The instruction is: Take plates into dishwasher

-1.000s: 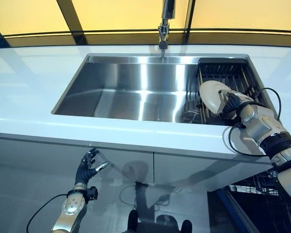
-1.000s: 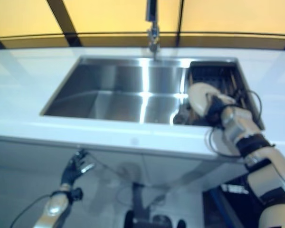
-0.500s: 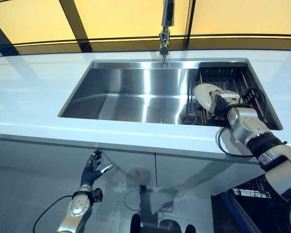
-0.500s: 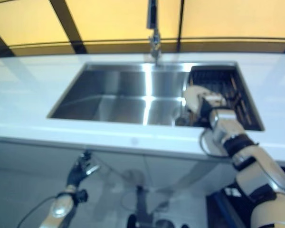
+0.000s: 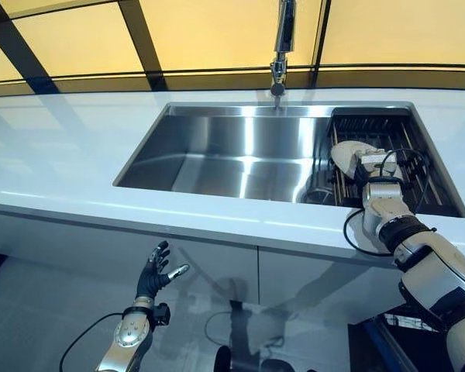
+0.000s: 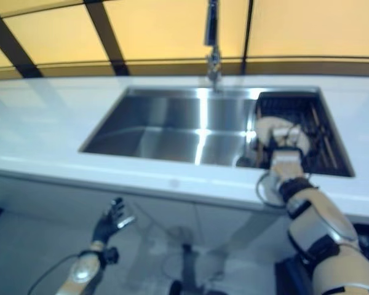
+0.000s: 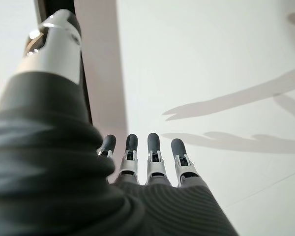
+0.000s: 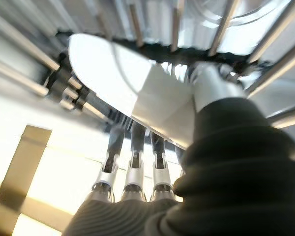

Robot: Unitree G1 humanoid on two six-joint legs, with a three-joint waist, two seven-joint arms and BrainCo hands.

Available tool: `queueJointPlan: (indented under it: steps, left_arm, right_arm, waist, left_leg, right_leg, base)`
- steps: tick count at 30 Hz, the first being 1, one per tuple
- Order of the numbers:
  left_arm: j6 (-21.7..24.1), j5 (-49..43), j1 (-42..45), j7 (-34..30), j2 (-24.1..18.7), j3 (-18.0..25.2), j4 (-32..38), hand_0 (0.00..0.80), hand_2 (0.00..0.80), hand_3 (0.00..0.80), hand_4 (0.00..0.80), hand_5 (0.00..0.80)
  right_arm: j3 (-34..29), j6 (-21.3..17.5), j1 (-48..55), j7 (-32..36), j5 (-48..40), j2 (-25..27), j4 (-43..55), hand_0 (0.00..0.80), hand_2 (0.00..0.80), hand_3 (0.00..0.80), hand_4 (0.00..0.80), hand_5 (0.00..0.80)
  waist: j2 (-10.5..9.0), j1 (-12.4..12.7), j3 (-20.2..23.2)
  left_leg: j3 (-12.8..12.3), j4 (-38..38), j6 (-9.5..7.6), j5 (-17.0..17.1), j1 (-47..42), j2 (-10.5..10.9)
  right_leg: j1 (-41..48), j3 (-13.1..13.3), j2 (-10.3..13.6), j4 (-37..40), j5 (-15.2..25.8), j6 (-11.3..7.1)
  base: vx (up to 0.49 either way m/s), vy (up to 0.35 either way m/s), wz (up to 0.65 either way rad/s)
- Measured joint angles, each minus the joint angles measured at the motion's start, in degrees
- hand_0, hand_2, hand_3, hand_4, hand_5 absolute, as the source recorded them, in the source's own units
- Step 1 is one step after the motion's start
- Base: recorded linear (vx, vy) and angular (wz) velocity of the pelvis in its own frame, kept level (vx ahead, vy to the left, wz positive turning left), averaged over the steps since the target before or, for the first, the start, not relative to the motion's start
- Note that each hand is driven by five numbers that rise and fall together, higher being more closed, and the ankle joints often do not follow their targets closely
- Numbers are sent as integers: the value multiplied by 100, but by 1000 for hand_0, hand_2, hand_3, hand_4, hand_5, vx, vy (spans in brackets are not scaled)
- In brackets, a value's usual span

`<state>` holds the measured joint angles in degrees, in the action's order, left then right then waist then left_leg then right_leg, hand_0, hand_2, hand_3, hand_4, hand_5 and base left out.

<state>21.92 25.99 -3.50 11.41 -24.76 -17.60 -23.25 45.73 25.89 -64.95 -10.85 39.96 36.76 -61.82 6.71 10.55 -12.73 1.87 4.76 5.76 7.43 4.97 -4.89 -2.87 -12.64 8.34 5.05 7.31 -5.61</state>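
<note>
A white plate [image 5: 343, 156] stands tilted at the left side of the dark dish rack [image 5: 422, 167] in the right end of the sink. My right hand [image 5: 373, 166] is closing on it: in the right wrist view the thumb [image 8: 214, 88] lies on the plate's face [image 8: 123, 78] and the fingers [image 8: 132, 157] curl behind it, with rack bars close around. My left hand [image 5: 155, 273] hangs low in front of the white cabinet front [image 7: 211, 59], open with straight fingers [image 7: 155, 150] and nothing in it.
The steel sink [image 5: 232, 151] is set in a white counter [image 5: 62, 147], with a tap [image 5: 281, 46] at the back. A round metal drain [image 5: 319, 191] sits in the basin beside the rack. A dark opening with a blue edge [image 5: 376, 337] shows at lower right.
The camera has shifted, so the whole scene sits further right. My right hand has stayed at the plate in the rack and begun to close on it. The left hand has stayed low and open.
</note>
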Motion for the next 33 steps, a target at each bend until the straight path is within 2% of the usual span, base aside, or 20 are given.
queueJointPlan:
  steps: [4, 10, 18, 22, 28, 33]
  left_arm:
    - [9, 84, 15, 12, -4, -84, 0, 0, 0, 0, 0, 0]
    - [32, 129, 7, 66, -4, -163, 50, 0, 0, 0, 0, 0]
    - [62, 195, 21, 190, -31, -144, 181, 0, 0, 0, 0, 0]
    - [98, 229, 31, 220, -36, -85, 203, 0, 0, 0, 0, 0]
    - [101, 234, 58, 235, -110, 117, 243, 0, 0, 0, 0, 0]
    - [67, 261, 136, 240, -121, 184, 242, 0, 0, 0, 0, 0]
  right_arm:
    - [42, 82, -4, -353, 9, 23, -40, 800, 800, 800, 800, 800]
    - [-5, -87, 18, -711, -177, 169, 78, 800, 800, 800, 800, 800]
    - [-38, -387, 248, -976, -592, 878, 916, 800, 800, 800, 800, 800]
    - [-336, -409, 392, -971, -810, 1152, 1535, 800, 800, 800, 800, 800]
    - [-790, -380, 397, -964, -1032, 1601, 1923, 800, 800, 800, 800, 800]
    - [-914, -328, 397, -831, -1039, 1879, 2135, 800, 800, 800, 800, 800]
  waist:
    - [44, -4, 51]
    - [63, -36, 63]
    - [56, -70, 56]
    - [-22, -193, -11]
    - [-251, -306, -228]
    - [-319, -363, -279]
  left_leg:
    - [19, -1, 3, 10, 61, 2]
    - [13, 0, 4, 18, 90, 1]
    - [-14, 0, 0, 23, 164, 2]
    - [-39, 2, 1, 21, 153, -1]
    - [-138, 6, 9, 10, 53, -19]
    - [-189, 9, -22, -61, -158, -27]
  right_leg:
    - [-48, -19, 2, -1, 1, -2]
    - [-86, -21, 1, -2, 2, -7]
    - [-171, -3, -2, -8, 15, 6]
    - [-174, 35, -9, -19, 14, 7]
    - [-118, 113, -20, 0, 14, 6]
    - [47, 183, -21, 3, -13, -11]
  base:
    - [-3, 4, 1]
    - [0, 0, 0]
    - [0, 0, 0]
    - [46, 21, -3]
    - [67, 19, -7]
    - [84, 23, -6]
